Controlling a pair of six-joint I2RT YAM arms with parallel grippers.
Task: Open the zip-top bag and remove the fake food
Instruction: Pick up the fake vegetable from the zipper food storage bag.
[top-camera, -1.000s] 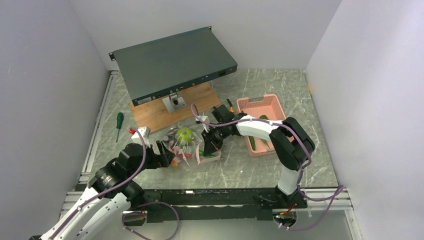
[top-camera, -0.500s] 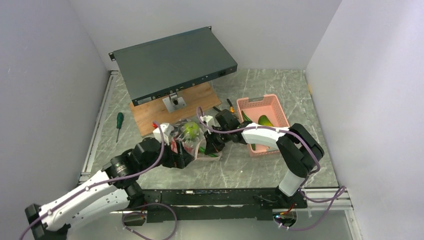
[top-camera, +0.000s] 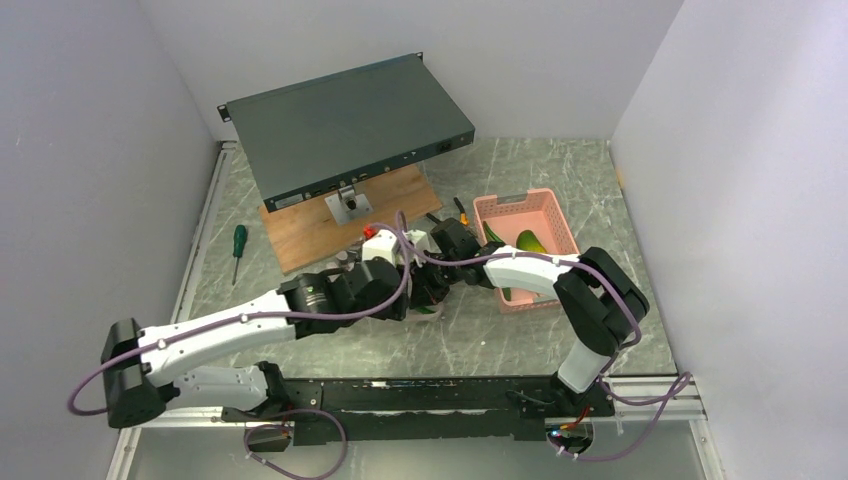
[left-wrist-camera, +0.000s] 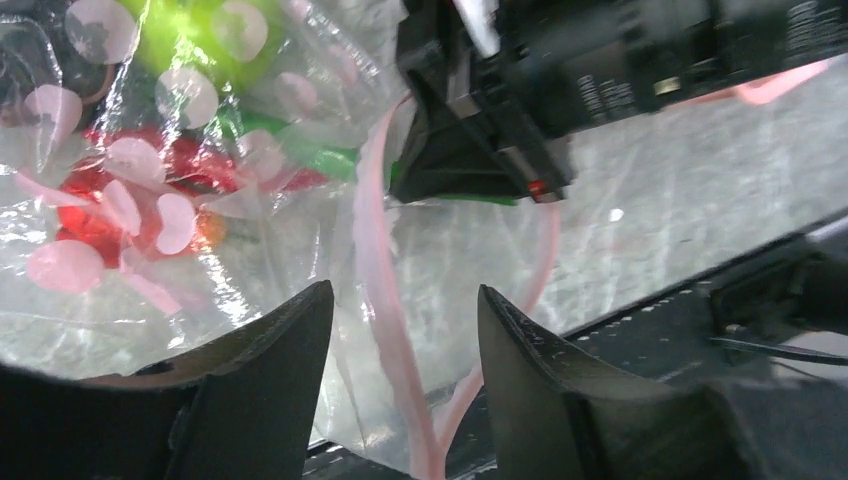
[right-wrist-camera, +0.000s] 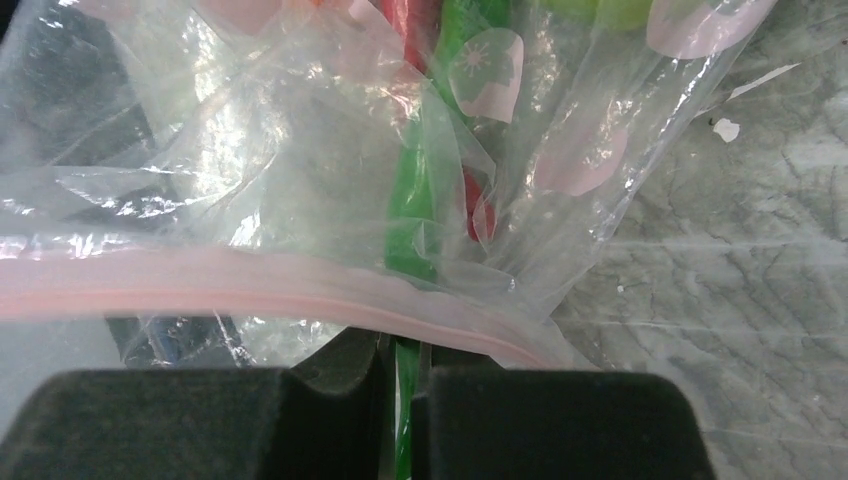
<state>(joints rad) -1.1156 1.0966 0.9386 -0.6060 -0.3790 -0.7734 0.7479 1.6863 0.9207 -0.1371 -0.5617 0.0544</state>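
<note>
The zip-top bag, clear with pink dots, lies between my grippers; my left arm hides most of it in the top view. Inside are a green apple and red pieces. My left gripper is open, and the bag's pink zip strip runs between its fingers. My right gripper is shut on a long green pod at the bag's mouth, with the zip strip crossing just in front of its fingers.
A pink basket at the right holds a mango and green pieces. Orange-handled pliers lie beside it. A grey rack unit on a wooden board stands behind. A screwdriver lies at the left.
My left arm has reached right over the bag and now covers it in the top view. My right gripper has stayed at the bag's mouth.
</note>
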